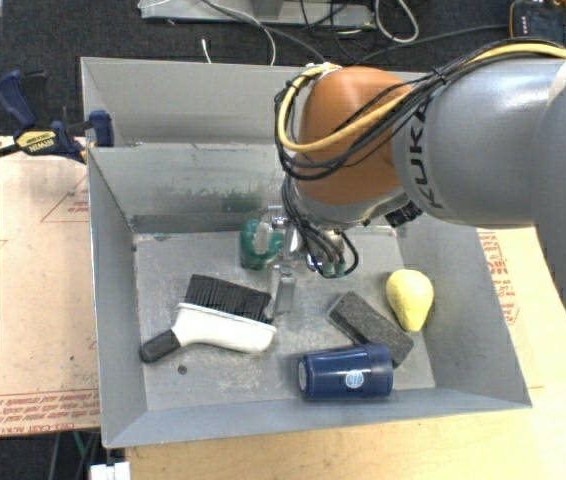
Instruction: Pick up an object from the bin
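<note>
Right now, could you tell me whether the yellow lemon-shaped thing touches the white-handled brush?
No, the yellow lemon-shaped thing lies apart from the white-handled brush, with a dark grey block between them.

Nearest my tool [285, 293] lies a brush [225, 326]: white body, black bristles along its far side, a dark stubby handle pointing to the front left. It lies flat on the floor of the bin [113, 288], left of centre, with the right end of its bristles just beside my tool. Behind it sits a small teal-green thing [254, 245], partly hidden; I cannot tell its kind. To the right lie a dark grey block [368, 325], a yellow lemon-shaped piece [410, 298] and a blue cylinder [345, 373] on its side near the front.
</note>
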### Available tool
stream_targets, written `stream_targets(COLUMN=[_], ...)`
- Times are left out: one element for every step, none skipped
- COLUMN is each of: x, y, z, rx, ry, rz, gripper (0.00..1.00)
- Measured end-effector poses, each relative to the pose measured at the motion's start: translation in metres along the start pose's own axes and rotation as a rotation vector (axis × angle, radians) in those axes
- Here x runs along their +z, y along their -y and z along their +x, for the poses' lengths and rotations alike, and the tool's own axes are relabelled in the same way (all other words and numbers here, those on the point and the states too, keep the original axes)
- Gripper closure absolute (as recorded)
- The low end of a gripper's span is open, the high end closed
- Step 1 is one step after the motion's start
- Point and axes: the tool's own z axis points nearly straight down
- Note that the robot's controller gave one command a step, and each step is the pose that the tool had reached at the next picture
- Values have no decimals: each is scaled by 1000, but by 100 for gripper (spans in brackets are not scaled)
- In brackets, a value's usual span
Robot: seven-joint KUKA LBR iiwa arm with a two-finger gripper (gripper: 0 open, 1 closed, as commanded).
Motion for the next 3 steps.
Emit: stream_targets(x=[-5,59,55], y=[1,-47,-36], z=[-1,36,42], rx=[4,-1,170], ry=[7,-2,8], rz=[-1,-2,-2], gripper=[0,0,0])
